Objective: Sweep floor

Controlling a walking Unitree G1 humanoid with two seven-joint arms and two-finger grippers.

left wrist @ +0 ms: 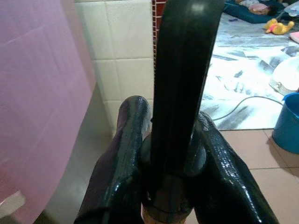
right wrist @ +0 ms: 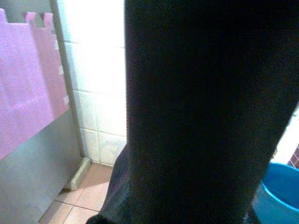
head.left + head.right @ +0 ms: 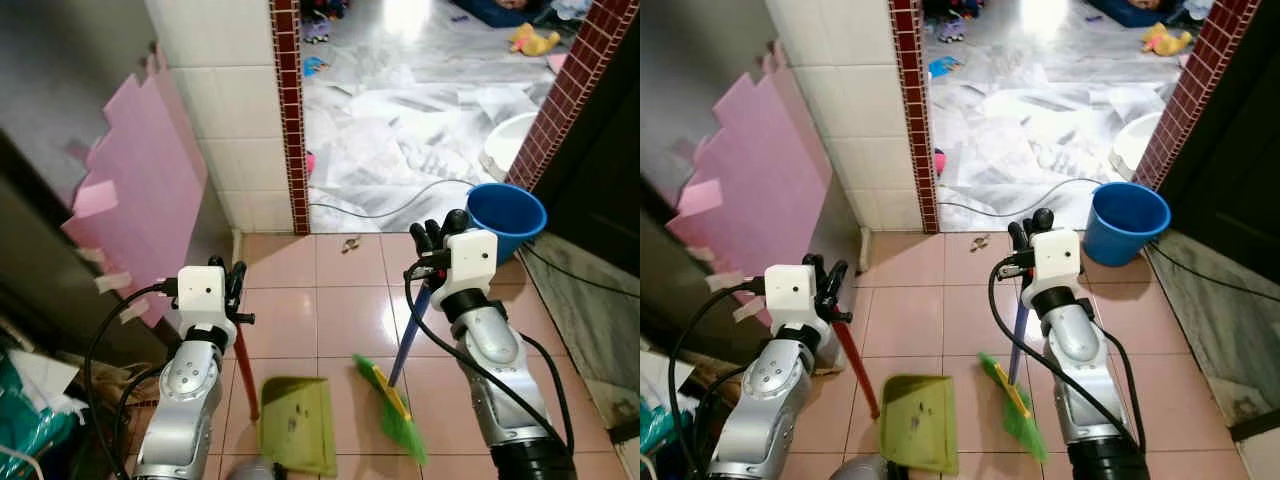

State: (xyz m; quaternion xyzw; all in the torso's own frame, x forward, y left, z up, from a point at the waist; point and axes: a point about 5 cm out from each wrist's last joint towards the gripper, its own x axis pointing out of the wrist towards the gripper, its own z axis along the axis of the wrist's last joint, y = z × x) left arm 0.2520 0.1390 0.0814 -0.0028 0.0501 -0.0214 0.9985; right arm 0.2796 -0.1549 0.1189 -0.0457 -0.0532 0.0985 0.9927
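My left gripper [image 3: 236, 283] is shut on the red handle [image 3: 245, 372] of a green dustpan [image 3: 297, 425], whose pan rests on the pink tile floor [image 3: 330, 300] in front of me. In the left wrist view the black fingers [image 1: 126, 158] clamp the dark handle top [image 1: 180, 93]. My right gripper [image 3: 432, 240] is shut on the blue handle [image 3: 407, 340] of a broom with green bristles [image 3: 395, 410], which touch the floor just right of the dustpan. A small bit of debris [image 3: 350, 243] lies on the tiles near the doorway.
A blue bucket [image 3: 505, 218] stands right of the doorway by a brick pillar [image 3: 560, 100]. A white tiled wall [image 3: 235, 120] and pink foam sheets [image 3: 135, 190] close the left side. Beyond the doorway lie a marble-patterned floor, a cable [image 3: 390, 210] and toys [image 3: 532, 40].
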